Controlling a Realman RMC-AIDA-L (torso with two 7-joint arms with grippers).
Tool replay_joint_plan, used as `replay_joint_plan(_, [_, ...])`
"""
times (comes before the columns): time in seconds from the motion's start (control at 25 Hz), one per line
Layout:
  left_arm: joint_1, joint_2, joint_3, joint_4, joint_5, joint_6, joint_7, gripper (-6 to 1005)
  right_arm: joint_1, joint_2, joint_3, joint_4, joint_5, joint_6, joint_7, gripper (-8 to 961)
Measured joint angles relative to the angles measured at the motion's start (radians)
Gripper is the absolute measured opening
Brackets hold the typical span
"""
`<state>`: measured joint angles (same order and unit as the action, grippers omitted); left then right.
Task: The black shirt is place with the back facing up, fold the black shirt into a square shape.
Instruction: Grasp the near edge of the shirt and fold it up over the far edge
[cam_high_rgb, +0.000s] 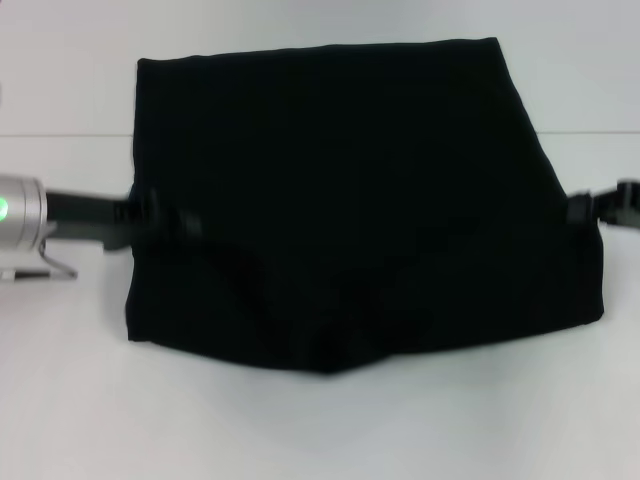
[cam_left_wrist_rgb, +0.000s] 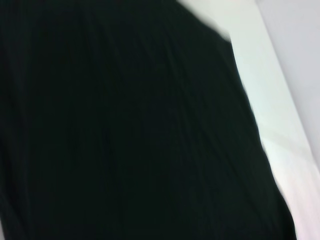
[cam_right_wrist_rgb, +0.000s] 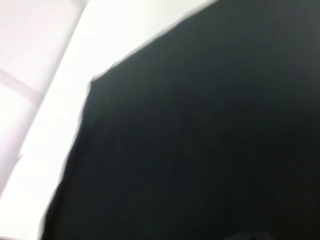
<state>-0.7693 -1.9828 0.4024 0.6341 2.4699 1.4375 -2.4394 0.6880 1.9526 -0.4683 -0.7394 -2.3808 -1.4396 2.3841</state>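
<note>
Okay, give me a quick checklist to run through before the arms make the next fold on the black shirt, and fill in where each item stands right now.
1. Black shirt fully on the white table: not ok; both grippers hold part of it up.
2. Left gripper at the shirt's left edge: ok.
3. Right gripper at the shirt's right edge: ok.
4. Both grippers at matching height on the shirt: ok, roughly level.
5. Firm grip on the fabric: cannot tell.
6. Shape already square: not ok; the near edge sags unevenly.

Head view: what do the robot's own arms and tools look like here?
The left arm ends in a silver cylinder with a green light and a small bracket beneath, then a black link reaching the black shirt. Of the right arm only a black, blocky end shows.
</note>
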Motion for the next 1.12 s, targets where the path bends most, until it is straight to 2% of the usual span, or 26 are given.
replay_joint_plan(0.24, [-0.052, -0.008, 0.029, -0.051, -0.032, -0.255, -0.071, 49, 0.07, 0.017, -0.027, 0.105, 0.001, 0.332, -0.011, 47])
replay_joint_plan(0.32, [-0.064, -0.011, 0.07, -0.074, -0.024, -0.319, -0.087, 49, 0.102, 0.027, -0.079, 0.155, -0.002, 0.446, -0.017, 47])
replay_joint_plan(0.44, [-0.072, -0.027, 0.185, -0.087, -0.014, -0.428, -0.136, 50, 0.14, 0.051, -0.17, 0.215, -0.005, 0.601, -0.015, 47])
replay_joint_plan(0.56, [-0.072, -0.038, 0.236, -0.078, -0.012, -0.479, -0.161, 50, 0.168, 0.076, -0.246, 0.242, -0.006, 0.718, -0.011, 48])
replay_joint_plan(0.76, [-0.081, -0.038, 0.239, -0.059, -0.016, -0.517, -0.164, 51, 0.185, 0.083, -0.254, 0.238, -0.003, 0.767, -0.018, 48])
replay_joint_plan(0.96, [-0.109, -0.034, 0.24, -0.063, -0.016, -0.591, -0.164, 51, 0.203, 0.073, -0.257, 0.242, -0.006, 0.831, -0.018, 49])
replay_joint_plan(1.12, [-0.124, -0.039, 0.26, -0.09, -0.014, -0.677, -0.164, 52, 0.214, 0.074, -0.276, 0.253, -0.006, 0.923, -0.021, 49])
